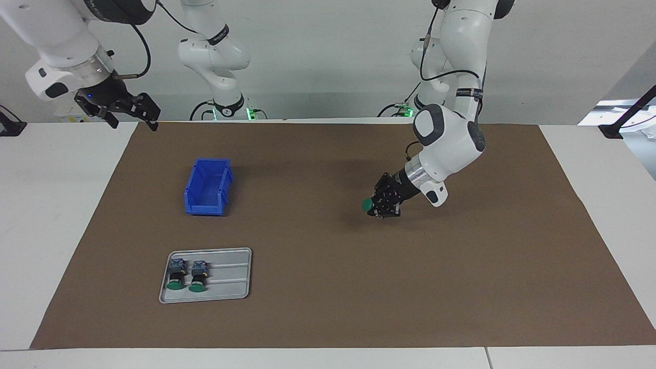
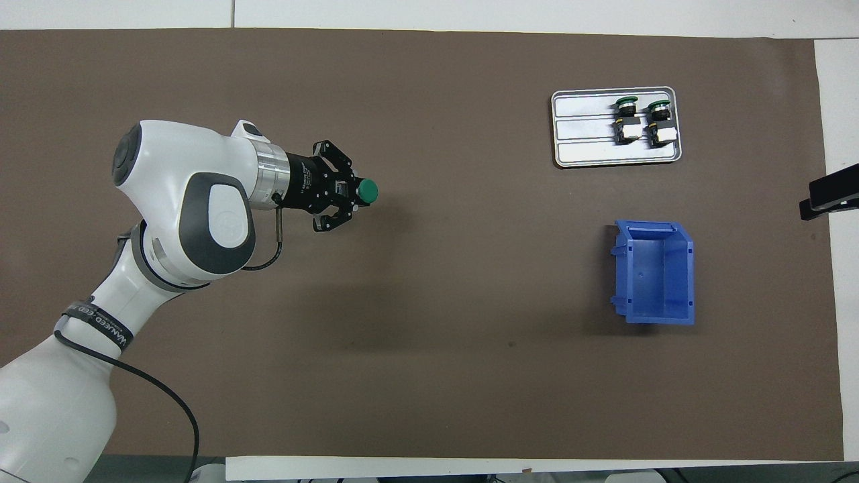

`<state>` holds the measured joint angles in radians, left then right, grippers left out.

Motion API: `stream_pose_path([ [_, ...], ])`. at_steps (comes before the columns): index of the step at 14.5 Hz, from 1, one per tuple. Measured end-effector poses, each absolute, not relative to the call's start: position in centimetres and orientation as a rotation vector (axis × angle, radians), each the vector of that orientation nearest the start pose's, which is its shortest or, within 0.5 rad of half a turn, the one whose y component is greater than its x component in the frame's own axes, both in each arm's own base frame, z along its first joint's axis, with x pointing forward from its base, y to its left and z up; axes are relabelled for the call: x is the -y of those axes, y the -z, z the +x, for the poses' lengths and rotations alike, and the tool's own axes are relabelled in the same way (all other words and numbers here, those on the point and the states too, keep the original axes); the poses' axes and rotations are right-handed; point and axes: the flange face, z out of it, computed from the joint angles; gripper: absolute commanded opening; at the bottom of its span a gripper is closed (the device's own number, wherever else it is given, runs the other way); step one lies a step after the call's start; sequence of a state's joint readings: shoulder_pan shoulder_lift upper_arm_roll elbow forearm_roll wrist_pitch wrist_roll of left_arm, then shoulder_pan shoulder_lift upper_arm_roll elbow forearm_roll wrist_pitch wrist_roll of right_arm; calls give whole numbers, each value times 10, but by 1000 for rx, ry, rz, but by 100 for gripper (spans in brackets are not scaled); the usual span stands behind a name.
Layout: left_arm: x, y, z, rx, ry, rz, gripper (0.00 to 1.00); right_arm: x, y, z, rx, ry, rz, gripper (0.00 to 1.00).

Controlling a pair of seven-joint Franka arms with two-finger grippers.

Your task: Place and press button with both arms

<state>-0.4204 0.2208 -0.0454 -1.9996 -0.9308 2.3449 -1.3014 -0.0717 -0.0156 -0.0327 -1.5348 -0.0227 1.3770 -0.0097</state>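
My left gripper (image 1: 382,204) (image 2: 345,194) hangs tilted just over the middle of the brown mat, shut on a button (image 1: 367,205) (image 2: 366,192). The button's green cap points toward the right arm's end of the table, and its rear is hidden between the fingers. Two more buttons (image 1: 177,274) (image 1: 197,275) (image 2: 627,121) (image 2: 659,123) lie side by side on a grey tray (image 1: 230,279) (image 2: 584,134). My right gripper (image 1: 132,115) waits open and raised over the mat's corner at its own end, holding nothing.
An open blue bin (image 1: 207,185) (image 2: 654,272) stands on the mat, nearer to the robots than the tray. The brown mat (image 1: 328,287) covers most of the white table.
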Motion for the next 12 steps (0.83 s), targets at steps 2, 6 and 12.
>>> stream_pose_path([
  [2, 270, -361, 538, -1685, 658, 1791, 8, 58, -634, 526, -153, -226, -3144, 98],
  [6, 248, -347, 536, -1663, 677, 1730, 8, 58, -634, 526, -153, -226, -3144, 98],
  [12, 204, -318, 542, -1515, 811, 1800, 8, 58, -634, 526, -153, -226, -3144, 98],
])
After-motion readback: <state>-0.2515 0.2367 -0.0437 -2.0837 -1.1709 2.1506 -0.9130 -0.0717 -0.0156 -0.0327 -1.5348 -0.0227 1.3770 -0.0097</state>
